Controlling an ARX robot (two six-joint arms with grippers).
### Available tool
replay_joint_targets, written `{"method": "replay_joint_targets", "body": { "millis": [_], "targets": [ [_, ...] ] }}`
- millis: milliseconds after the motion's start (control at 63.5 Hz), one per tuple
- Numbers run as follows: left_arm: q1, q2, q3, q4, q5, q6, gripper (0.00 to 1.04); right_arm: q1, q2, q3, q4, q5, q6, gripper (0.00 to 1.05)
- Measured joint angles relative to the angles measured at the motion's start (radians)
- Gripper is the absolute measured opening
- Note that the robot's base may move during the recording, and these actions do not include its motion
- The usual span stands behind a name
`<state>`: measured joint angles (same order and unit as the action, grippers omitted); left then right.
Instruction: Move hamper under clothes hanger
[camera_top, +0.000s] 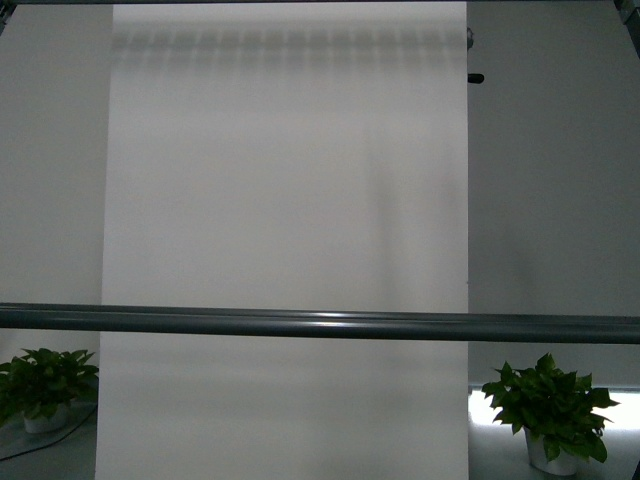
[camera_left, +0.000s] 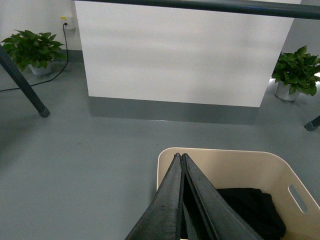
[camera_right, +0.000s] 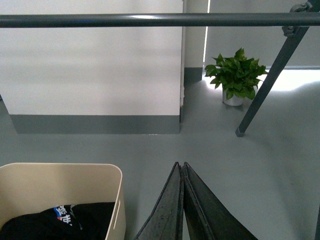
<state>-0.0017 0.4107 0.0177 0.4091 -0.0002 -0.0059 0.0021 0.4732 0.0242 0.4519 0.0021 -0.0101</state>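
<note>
Sitting on the grey floor (camera_left: 75, 165), the hamper (camera_left: 260, 165) holds a black garment (camera_left: 250, 207), well short of the white wall panel (camera_left: 180, 55). Left gripper (camera_left: 181, 156) is pressed together, tips over the hamper's far rim; whether it touches, can't tell. Right gripper (camera_right: 180, 165) is pressed together too, just beside the hamper's corner, over bare floor. Clothes hanger bar (camera_top: 320, 324) runs overhead; its slanted leg (camera_right: 265, 85) lands near a potted plant (camera_right: 235, 75). Open floor between hamper and panel.

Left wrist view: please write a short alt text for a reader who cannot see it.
The closed fingers of the left gripper point over a beige hamper holding a black garment on a grey floor. Beyond stand a white wall panel, the clothes hanger's horizontal bar and leg, and two potted plants.
</note>
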Motion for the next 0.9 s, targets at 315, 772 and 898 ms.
{"method": "replay_joint_targets", "body": {
  "millis": [315, 772, 898],
  "targets": [
    [0.000, -0.124, 0.000, -0.118, 0.001, 0.000, 0.03, 0.000, -0.128, -0.019, -0.102, 0.000, 0.000, 0.02],
    [0.000, -0.247, 0.000, -0.241, 0.000, 0.000, 0.03, 0.000, -0.266, -0.019, -0.241, 0.000, 0.000, 0.02],
    [0.000, -0.385, 0.000, -0.398, 0.001, 0.000, 0.03, 0.000, -0.292, -0.019, -0.267, 0.000, 0.000, 0.02]
  ]
}}
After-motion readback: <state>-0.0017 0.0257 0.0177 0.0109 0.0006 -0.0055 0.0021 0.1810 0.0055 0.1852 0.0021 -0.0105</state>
